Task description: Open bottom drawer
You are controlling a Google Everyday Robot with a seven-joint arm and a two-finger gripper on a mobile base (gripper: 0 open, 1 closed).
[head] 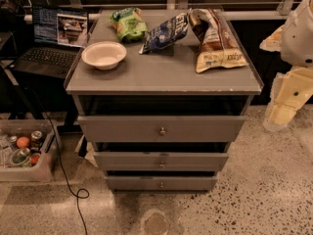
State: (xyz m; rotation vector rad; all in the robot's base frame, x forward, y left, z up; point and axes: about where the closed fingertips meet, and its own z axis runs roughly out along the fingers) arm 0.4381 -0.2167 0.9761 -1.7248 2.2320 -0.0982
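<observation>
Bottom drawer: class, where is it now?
Lower centre of the camera view: the bottom drawer sits under the middle drawer, nearest the floor; the gripper hangs at far right.

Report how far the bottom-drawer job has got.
Done: nothing visible yet. The bottom drawer shows only its flat front, none of its inside, so it looks shut. In hand: the gripper hangs to the right of the cabinet, apart from it and holding nothing. Left: reach the drawer's knob, take hold of it and pull the drawer out.

The claw (280, 114) at three o'clock has its arm cut by the edge; the bottom drawer (137, 182) hides its inside.
</observation>
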